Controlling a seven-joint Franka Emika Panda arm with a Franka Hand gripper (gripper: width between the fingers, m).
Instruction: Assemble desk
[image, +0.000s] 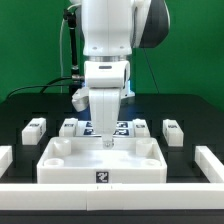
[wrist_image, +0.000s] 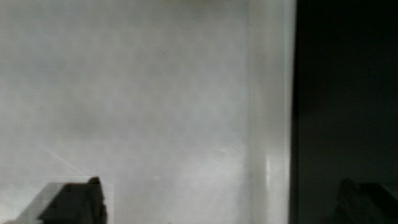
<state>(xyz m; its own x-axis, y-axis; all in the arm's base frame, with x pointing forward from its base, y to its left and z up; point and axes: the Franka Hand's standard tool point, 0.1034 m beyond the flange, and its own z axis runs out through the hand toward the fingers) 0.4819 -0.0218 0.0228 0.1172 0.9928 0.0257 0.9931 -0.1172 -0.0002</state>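
The white desk tabletop (image: 100, 162) lies rim-up near the front of the black table, a tag on its front wall. My gripper (image: 105, 143) hangs straight down over the middle of the tabletop's far edge. In the wrist view the tabletop (wrist_image: 151, 110) fills most of the picture and its edge runs between the fingertips. My gripper (wrist_image: 217, 203) is open: one fingertip is over the white panel, the other over the black table. Nothing is held. Several short white legs lie in a row behind the tabletop, among them a leg (image: 34, 127) at the exterior view's left and a leg (image: 172, 130) at its right.
The marker board (image: 122, 127) lies behind the gripper between the inner legs. Low white border rails run along the exterior view's left (image: 5, 155), right (image: 213, 162) and front (image: 110, 208). A green wall stands behind the arm.
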